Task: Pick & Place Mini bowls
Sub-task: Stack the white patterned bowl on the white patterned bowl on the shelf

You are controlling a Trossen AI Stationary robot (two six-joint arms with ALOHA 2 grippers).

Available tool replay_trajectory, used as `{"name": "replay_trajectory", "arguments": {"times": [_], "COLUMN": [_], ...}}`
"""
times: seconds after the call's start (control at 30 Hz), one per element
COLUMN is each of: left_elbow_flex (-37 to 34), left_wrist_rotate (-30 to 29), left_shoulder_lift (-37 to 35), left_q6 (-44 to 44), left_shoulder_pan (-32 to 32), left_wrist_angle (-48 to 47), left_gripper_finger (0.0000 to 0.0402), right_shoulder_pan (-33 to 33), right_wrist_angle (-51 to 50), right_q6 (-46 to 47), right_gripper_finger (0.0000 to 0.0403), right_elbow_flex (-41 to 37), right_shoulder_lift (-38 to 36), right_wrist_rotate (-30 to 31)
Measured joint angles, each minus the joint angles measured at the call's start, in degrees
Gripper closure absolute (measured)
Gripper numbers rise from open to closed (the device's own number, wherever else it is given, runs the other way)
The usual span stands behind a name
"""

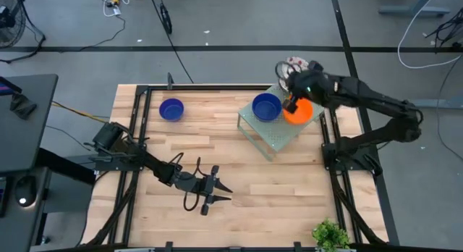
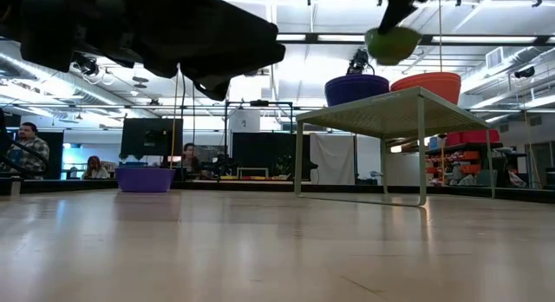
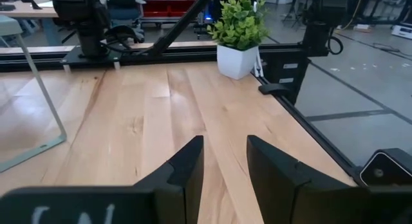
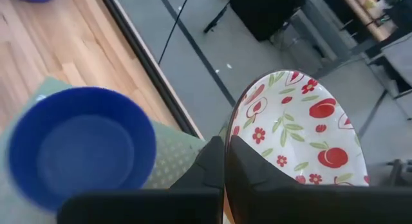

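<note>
My right gripper (image 1: 291,80) is shut on a white bowl with red fruit and flower prints (image 4: 296,124), held above the far right corner of the pale green rack (image 1: 275,132); the bowl also shows in the high view (image 1: 295,64) and, from outside, in the low view (image 2: 392,43). A dark blue bowl (image 1: 266,106) and an orange bowl (image 1: 299,112) stand on the rack top. Another dark blue bowl (image 1: 171,108) stands on the table at the far left. My left gripper (image 1: 217,188) is open and empty, low over the table's near middle. My right gripper pinches the printed bowl's rim (image 4: 229,135), one finger (image 4: 254,169) inside the bowl and the other finger (image 4: 209,161) outside. The bowl is lifted clear of the rack and tipped up on edge, its inside turned sideways.
The rack stands on thin legs (image 2: 422,150) at the table's far right. A small potted plant (image 1: 331,236) stands at the near right corner. Black frame rails (image 1: 336,172) run along the table's sides. Bare wood lies between the rack and my left gripper.
</note>
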Motion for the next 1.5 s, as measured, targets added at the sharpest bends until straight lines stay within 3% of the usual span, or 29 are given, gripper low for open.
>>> {"name": "replay_trajectory", "arguments": {"times": [0.13, 0.43, 0.97, 1.5], "left_elbow_flex": [0.00, 0.00, 0.00, 0.00], "left_wrist_rotate": [0.01, 0.02, 0.04, 0.04], "left_shoulder_lift": [0.00, 0.00, -0.04, -0.07], "left_q6": [0.26, 0.29, 0.29, 0.31], "left_shoulder_pan": [0.00, -0.09, -0.11, -0.11], "left_wrist_angle": [-0.06, -0.50, -0.57, -0.58], "left_gripper_finger": [0.0280, 0.0280, 0.0280, 0.0280], "right_shoulder_pan": [-6.57, -13.55, -14.93, -15.53], "right_wrist_angle": [3.00, 4.16, 9.27, 9.80], "right_q6": [-3.46, -2.99, -2.56, -0.02], "right_gripper_finger": [0.0399, 0.0399, 0.0398, 0.0381], "right_elbow_flex": [-1.58, -6.56, -13.73, -14.18], "right_shoulder_lift": [1.79, 3.02, 3.07, 3.07], "right_wrist_rotate": [-5.25, -7.90, -9.31, -9.59]}}
